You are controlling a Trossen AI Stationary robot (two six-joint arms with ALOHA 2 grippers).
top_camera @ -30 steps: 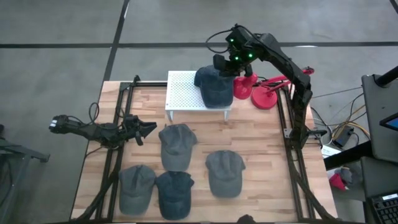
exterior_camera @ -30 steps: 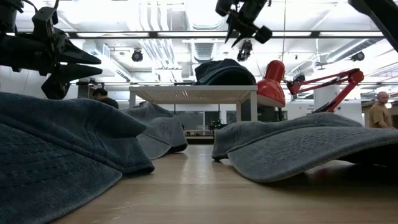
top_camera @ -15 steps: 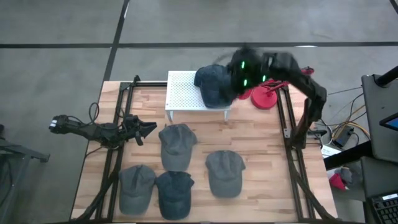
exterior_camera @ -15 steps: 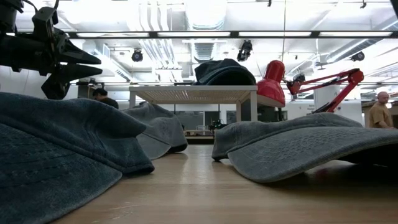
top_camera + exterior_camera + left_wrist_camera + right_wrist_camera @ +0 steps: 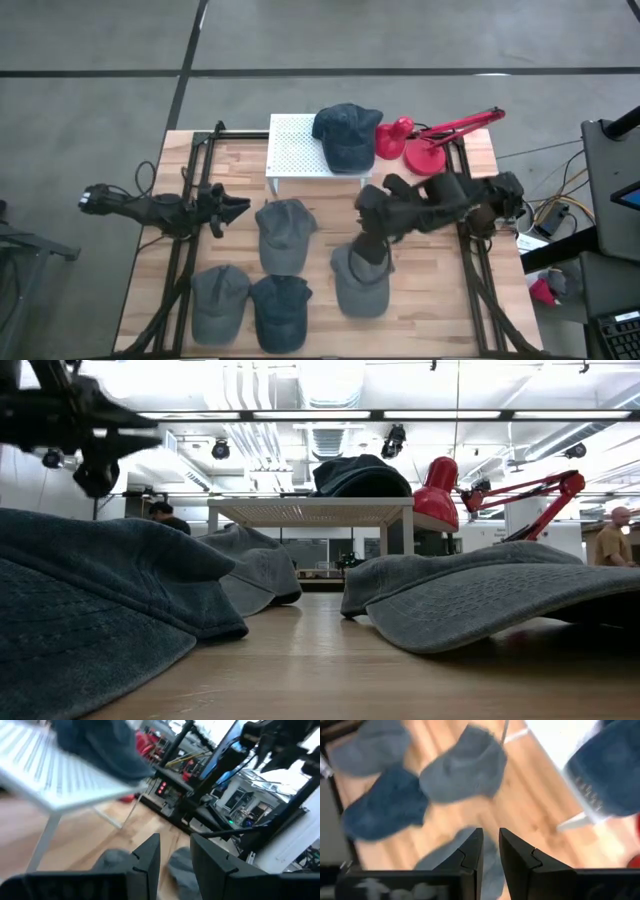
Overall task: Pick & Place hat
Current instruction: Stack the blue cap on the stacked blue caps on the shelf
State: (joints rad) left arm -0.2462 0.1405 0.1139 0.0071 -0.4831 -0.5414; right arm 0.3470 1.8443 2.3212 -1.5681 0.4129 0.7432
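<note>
A dark blue hat (image 5: 345,135) lies crown up on the white perforated rack (image 5: 295,150) at the table's far edge; it also shows in the low view (image 5: 360,475). Several grey-blue hats lie flat on the wood: one mid-table (image 5: 285,232), one right of centre (image 5: 360,285), two by the near edge (image 5: 218,300) (image 5: 280,310). My right gripper (image 5: 368,240) (image 5: 491,852) hangs above the far end of the right-of-centre hat, narrowly open, empty. My left gripper (image 5: 238,207) (image 5: 175,855) waits open above the table's left side.
A red desk lamp (image 5: 420,145) stands right of the rack at the far right corner. Black frame rails (image 5: 185,250) run along the table's left and right sides. Bare wood (image 5: 420,290) shows right of the hats. People stand in the room beyond (image 5: 608,540).
My right arm has swung fast from above the hat on the rack toward the near edge, and now hangs over the right-of-centre hat. The hat on the rack has stayed put. My left gripper has risen a little.
</note>
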